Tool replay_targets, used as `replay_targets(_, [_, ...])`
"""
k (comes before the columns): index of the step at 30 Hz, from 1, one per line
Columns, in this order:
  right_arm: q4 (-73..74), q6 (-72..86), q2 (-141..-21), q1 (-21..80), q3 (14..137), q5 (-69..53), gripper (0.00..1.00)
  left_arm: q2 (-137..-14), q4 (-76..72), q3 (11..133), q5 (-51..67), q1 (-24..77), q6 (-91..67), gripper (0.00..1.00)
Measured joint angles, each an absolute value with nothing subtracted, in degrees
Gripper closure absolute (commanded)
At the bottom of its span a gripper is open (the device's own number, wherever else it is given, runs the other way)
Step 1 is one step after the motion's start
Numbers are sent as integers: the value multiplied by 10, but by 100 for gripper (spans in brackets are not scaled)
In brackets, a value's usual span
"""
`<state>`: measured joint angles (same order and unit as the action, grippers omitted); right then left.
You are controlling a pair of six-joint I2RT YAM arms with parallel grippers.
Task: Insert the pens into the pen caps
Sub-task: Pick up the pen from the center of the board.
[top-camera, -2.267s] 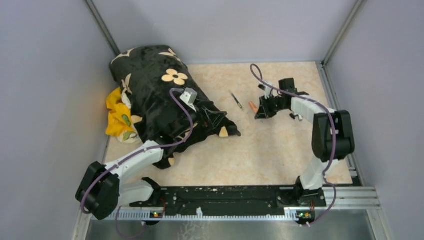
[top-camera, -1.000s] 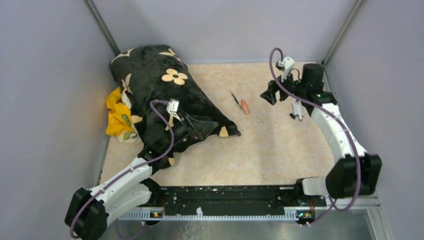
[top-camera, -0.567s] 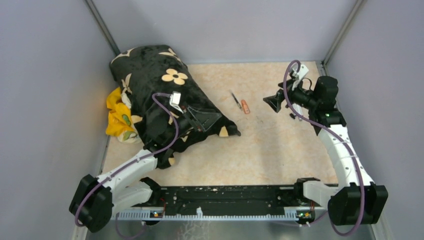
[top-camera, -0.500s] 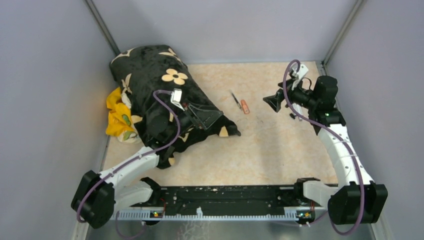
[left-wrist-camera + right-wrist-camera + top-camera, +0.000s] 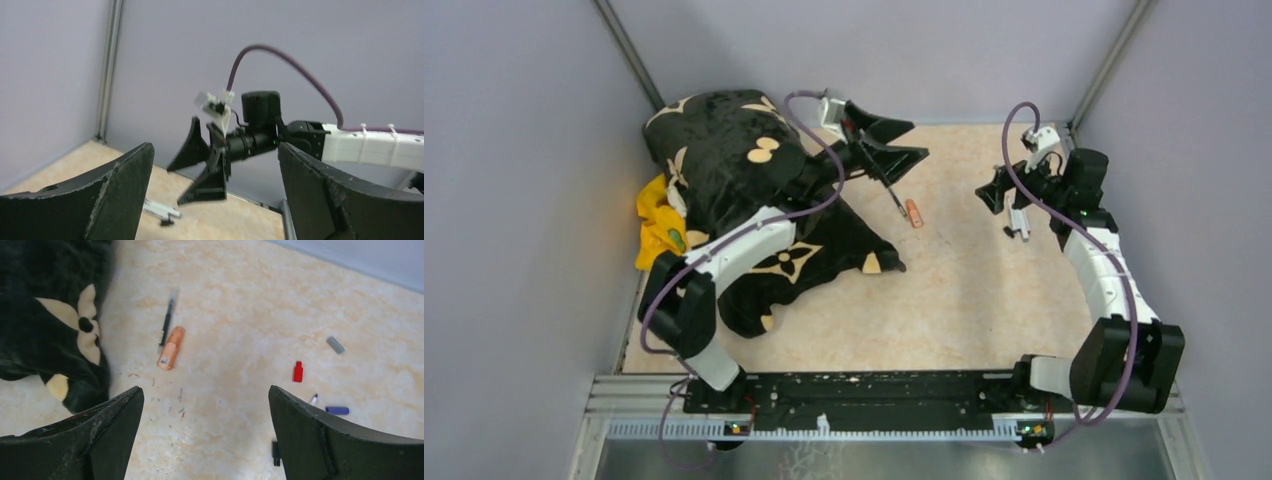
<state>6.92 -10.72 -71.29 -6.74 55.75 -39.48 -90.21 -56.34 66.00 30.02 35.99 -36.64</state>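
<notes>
An orange marker and a thin dark pen lie side by side next to the blanket's edge; the top view shows the orange marker and the dark pen mid-table. A red cap, a grey cap, a purple cap and a black cap lie scattered to their right. White markers lie under the right arm. My right gripper hangs open and empty above bare table. My left gripper is raised, open and empty, facing the right gripper.
A black blanket with cream flowers is heaped at the back left, over a yellow cloth. Grey walls and metal posts close in the table on three sides. Small ink marks dot the surface.
My left arm has lifted off the blanket and swung up toward the back centre. The right gripper has shifted a little right and back, and has opened.
</notes>
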Motion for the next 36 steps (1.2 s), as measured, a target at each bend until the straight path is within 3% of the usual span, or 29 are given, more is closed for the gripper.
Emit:
replay_targets(9, [85, -129, -783, -76, 557, -343, 10, -1047, -430, 958, 360, 385, -228, 1])
replay_targets(13, [91, -135, -806, -81, 557, -326, 16, -1096, -405, 1047, 382, 389, -191, 1])
replay_targets(22, [106, -129, -891, -89, 572, -286, 35, -1107, -449, 976, 419, 380, -213, 1])
replay_targets(26, [108, -126, -916, -89, 581, -236, 60, -1124, -446, 960, 458, 403, -213, 2])
replay_targets(36, [109, -124, -937, -148, 582, -175, 72, -1139, -488, 912, 494, 400, -247, 5])
